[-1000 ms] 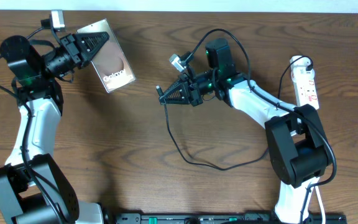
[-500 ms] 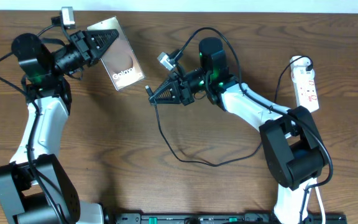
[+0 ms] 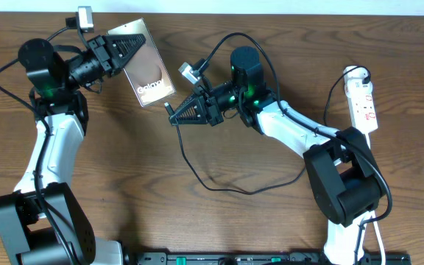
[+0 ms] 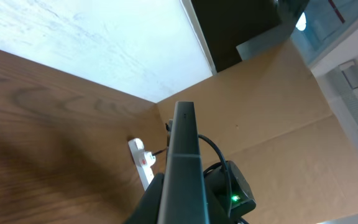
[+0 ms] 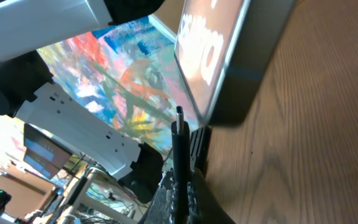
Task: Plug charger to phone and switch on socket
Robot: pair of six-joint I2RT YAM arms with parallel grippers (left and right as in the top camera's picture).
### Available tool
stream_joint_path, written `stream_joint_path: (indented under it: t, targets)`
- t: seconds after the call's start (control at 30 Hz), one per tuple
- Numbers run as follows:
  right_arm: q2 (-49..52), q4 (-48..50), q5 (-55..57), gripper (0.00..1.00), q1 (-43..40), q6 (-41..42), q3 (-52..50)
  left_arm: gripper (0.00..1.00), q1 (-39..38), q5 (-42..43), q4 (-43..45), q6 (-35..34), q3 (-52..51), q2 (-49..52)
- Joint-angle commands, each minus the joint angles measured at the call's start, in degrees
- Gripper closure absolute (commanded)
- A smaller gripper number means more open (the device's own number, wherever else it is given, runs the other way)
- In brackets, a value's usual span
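Note:
My left gripper point(image 3: 122, 53) is shut on the phone point(image 3: 148, 71) and holds it tilted above the table, screen up, with a brownish oval and white text. In the left wrist view the phone point(image 4: 184, 162) shows edge-on between the fingers. My right gripper point(image 3: 179, 115) is shut on the charger plug point(image 3: 169, 110), whose black cable point(image 3: 219, 188) loops over the table. The plug tip point(image 5: 179, 114) points at the phone's lower edge point(image 5: 229, 74), a short gap away. The white socket strip point(image 3: 363, 98) lies at the far right, also in the left wrist view point(image 4: 143, 163).
The wooden table point(image 3: 124, 184) carries the cable loop in its middle. The strip's white cord point(image 3: 337, 92) curves beside it. A black rail point(image 3: 256, 258) runs along the front edge. Cardboard walls point(image 4: 278, 99) stand beyond the table.
Both arms have moved toward each other: the phone has shifted right and the right gripper with the plug has shifted left, closing the gap to the phone's edge.

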Motion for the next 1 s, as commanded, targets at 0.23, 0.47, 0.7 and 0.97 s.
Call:
stream_joint_path:
  t: [0.23,0.47,0.7,0.97]
  targets:
    - [0.55,1.11,0.72,0.99,0.33,2.47,0.55,0.92,-1.55,-1.18,0.74,-0.96,0.83,-1.36]
    - [0.55,1.31,0.94,0.99,0.33,2.49,0.55,0.93,-1.81,-1.11,0.74,-0.96,0.83,-1.36]
    - [0.55,1.79,1.44,0.99,0.33,3.45,0.55,0.92,-1.81,-0.94,0.74,-0.96,0.83,-1.36]
    - [0.55,1.79,1.99,0.99,0.33,3.58,0.55,0.93,-2.27,-0.85,0.72,-1.4,0.83,-1.36]
